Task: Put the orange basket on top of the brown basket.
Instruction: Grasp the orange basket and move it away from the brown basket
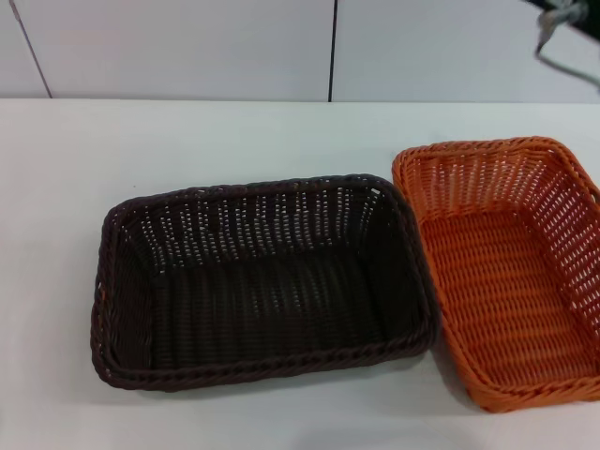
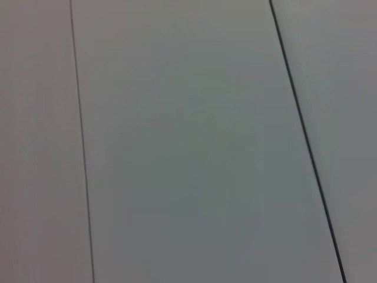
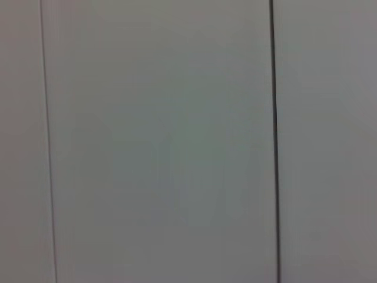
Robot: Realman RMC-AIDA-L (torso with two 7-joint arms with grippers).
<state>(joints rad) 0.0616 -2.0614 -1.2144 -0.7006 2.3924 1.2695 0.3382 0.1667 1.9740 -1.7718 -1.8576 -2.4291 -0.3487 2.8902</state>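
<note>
A: Starting from your left in the head view, what did you have on the surface [image 1: 234,422]?

B: You had the brown basket [image 1: 258,277] first, sitting upright near the middle of the white surface, its long side turned roughly toward you and slightly skewed. Nothing lay inside it.

A: And to its right?

B: The orange basket [image 1: 506,272] stood just beside it, also upright and with nothing in it. Its near-left rim met the brown basket's right rim, close enough that you could not tell whether they touched or merely overlapped in view. Its right edge ran out of the frame. It was on the surface, not on top of the brown basket.

A: Where were your hands?

B: Neither hand appeared in the head view. At the far upper right you could see only a bit of dark gear with a pale cable [image 1: 562,37], against the panelled wall [image 1: 187,47]. Whether it belonged to the right arm could not be made out.

A: The wrist views?

B: Both showed you only plain pale panels [image 2: 188,147] with thin dark seams [image 3: 274,141]. No fingers showed, so whether either hand was apart or together could not be told.
</note>
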